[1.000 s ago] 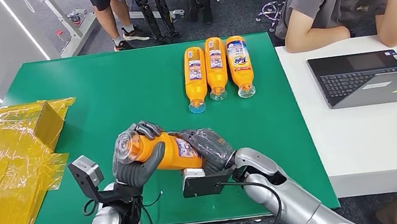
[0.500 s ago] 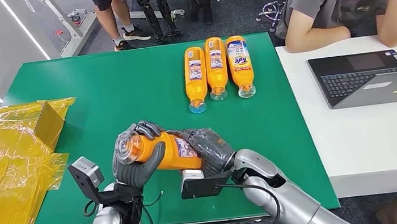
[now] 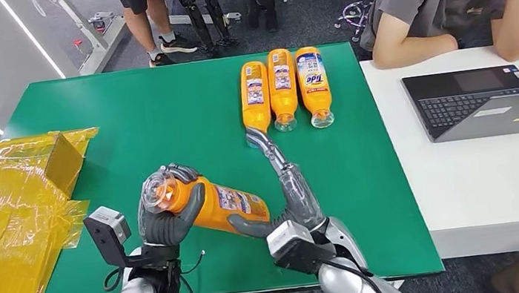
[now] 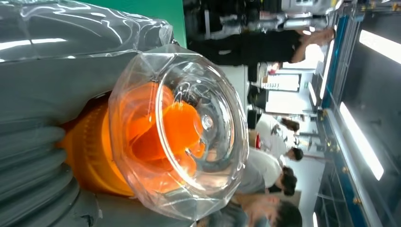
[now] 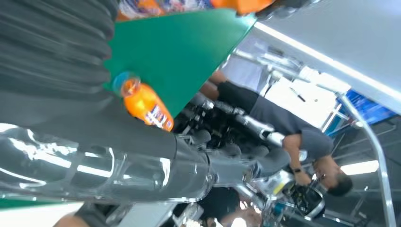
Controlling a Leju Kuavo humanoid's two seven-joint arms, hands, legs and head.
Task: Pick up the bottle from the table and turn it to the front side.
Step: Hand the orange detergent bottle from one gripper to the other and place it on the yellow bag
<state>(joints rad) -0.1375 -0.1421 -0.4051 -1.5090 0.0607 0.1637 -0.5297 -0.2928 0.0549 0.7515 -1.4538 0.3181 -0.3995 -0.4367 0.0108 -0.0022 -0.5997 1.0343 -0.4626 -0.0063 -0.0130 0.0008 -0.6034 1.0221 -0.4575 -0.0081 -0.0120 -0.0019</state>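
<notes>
An orange detergent bottle (image 3: 223, 207) with a clear cap (image 3: 155, 191) hangs tilted over the near edge of the green table (image 3: 149, 123). My left hand (image 3: 168, 219) grips it just behind the cap. In the left wrist view the clear cap (image 4: 182, 127) faces the camera, with grey fingers (image 4: 42, 90) wrapped around the neck. My right hand (image 3: 288, 191) is open beside the bottle's base. Its fingers stretch straight toward the far side of the table, and its thumb (image 3: 248, 228) lies just under the base. In the right wrist view the hand (image 5: 80, 137) spans the picture.
Three more orange bottles (image 3: 283, 87) lie side by side at the far middle of the table; one bottle (image 5: 146, 106) appears in the right wrist view. A yellow plastic-wrapped box (image 3: 20, 194) sits at the left. A person (image 3: 448, 4) leans on the white desk (image 3: 405, 143) beside a laptop (image 3: 482, 100).
My right hand has let go of the bottle's base and opened, fingers now stretched out. The bottle stays in my left hand alone and has tilted, base lower.
</notes>
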